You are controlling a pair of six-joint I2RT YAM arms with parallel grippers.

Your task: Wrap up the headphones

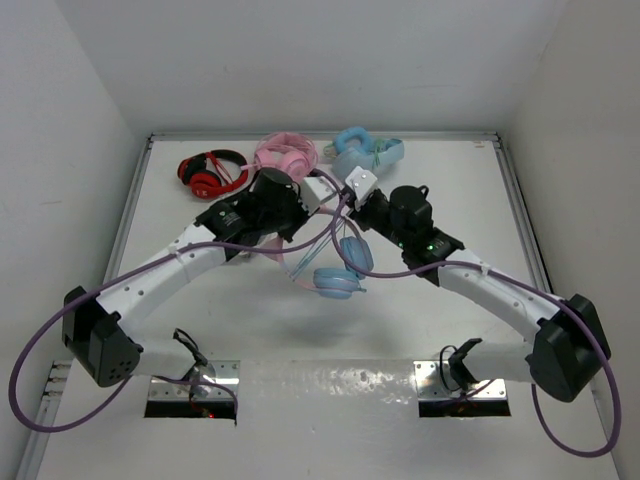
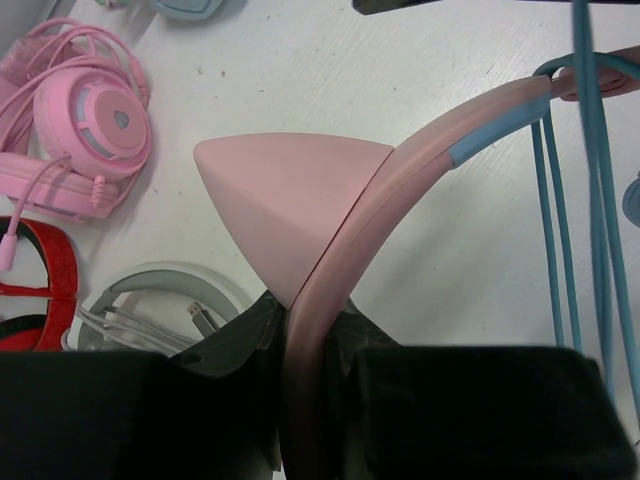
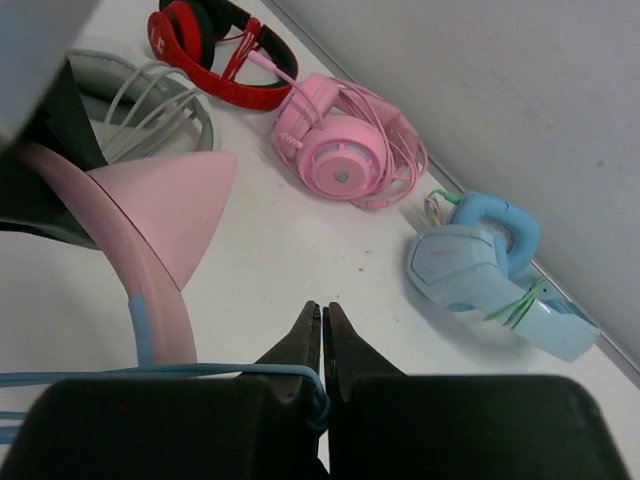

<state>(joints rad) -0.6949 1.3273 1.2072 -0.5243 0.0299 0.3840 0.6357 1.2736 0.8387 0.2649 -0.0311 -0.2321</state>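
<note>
The headphones [image 1: 335, 282] hang above the table's middle, light blue earcups low and the pink headband up between my two grippers. My left gripper [image 1: 316, 200] is shut on the pink headband [image 2: 400, 170], just below its pink ear [image 2: 285, 200], as the left wrist view [image 2: 310, 318] shows. My right gripper [image 1: 358, 207] is shut on the thin teal cable [image 3: 200, 372], which runs from its jaws [image 3: 322, 312] leftward to the headband [image 3: 160, 320]. Strands of the cable [image 2: 560, 240] hang beside the headband.
At the back of the table lie red headphones [image 1: 212, 172], an all-pink pair [image 1: 285, 155] and an all-light-blue pair [image 1: 365, 150]. A grey-white pair with a coiled white cable [image 2: 160, 300] lies under my left gripper. Walls enclose the table's sides and back.
</note>
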